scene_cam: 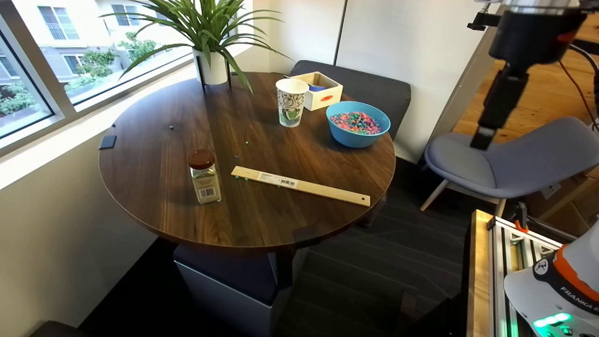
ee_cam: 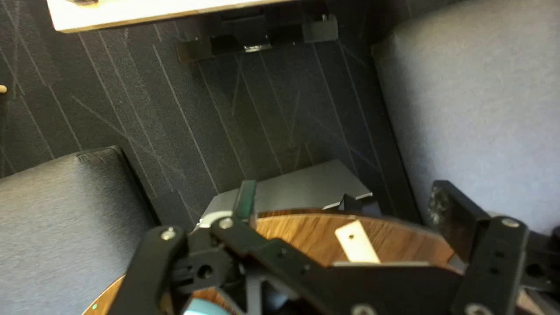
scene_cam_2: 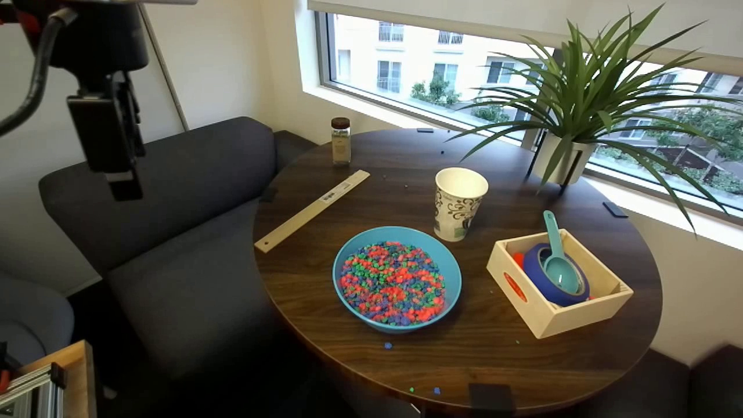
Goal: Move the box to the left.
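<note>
The box (scene_cam_2: 586, 316) is a shallow open-top box of pale wood with a red oval on one side. It holds a roll of blue tape (scene_cam_2: 540, 281) and a teal scoop (scene_cam_2: 562, 273). It stands on the round dark wood table, beyond the paper cup in an exterior view (scene_cam: 320, 100). The box is out of the wrist view. My gripper (scene_cam: 482, 138) hangs in the air off the table's edge, well away from the box; it also shows in an exterior view (scene_cam_2: 125, 186). In the wrist view its fingers (ee_cam: 350, 203) are wide apart with nothing between them.
A blue bowl (scene_cam_2: 397, 284) of colourful bits and a patterned paper cup (scene_cam_2: 455, 203) stand near the box. A wooden ruler (scene_cam: 302, 185), a spice jar (scene_cam: 204, 180) and a potted plant (scene_cam: 213, 68) are on the table (scene_cam: 154, 154). A grey chair (scene_cam: 468, 159) stands beyond.
</note>
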{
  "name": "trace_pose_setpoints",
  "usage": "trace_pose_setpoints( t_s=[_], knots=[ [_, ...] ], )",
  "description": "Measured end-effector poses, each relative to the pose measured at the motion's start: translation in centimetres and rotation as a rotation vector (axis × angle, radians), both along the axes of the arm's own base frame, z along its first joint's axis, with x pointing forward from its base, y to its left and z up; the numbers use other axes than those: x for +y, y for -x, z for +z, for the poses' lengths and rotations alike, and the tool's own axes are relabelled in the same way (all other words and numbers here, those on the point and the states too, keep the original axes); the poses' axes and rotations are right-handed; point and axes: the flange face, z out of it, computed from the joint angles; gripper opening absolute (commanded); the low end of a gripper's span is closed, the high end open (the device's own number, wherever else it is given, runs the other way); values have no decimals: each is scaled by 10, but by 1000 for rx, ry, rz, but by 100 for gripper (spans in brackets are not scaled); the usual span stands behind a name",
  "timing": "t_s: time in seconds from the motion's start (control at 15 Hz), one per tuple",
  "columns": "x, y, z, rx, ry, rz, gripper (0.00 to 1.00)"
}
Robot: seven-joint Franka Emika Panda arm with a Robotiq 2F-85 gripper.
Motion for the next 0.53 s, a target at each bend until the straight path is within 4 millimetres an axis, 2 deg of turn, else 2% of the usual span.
trace_pose_setpoints(
  t_s=[0.2, 0.27, 0.4, 0.53],
  knots=[
    [-66, -42, 30, -134, -20, -151, 100],
    [-92, -63, 40, -189, -15, -214, 100],
    [-129, -97, 48, -270, 0, -313, 100],
    [-159, -133, 49, -314, 21, -421, 100]
  ],
)
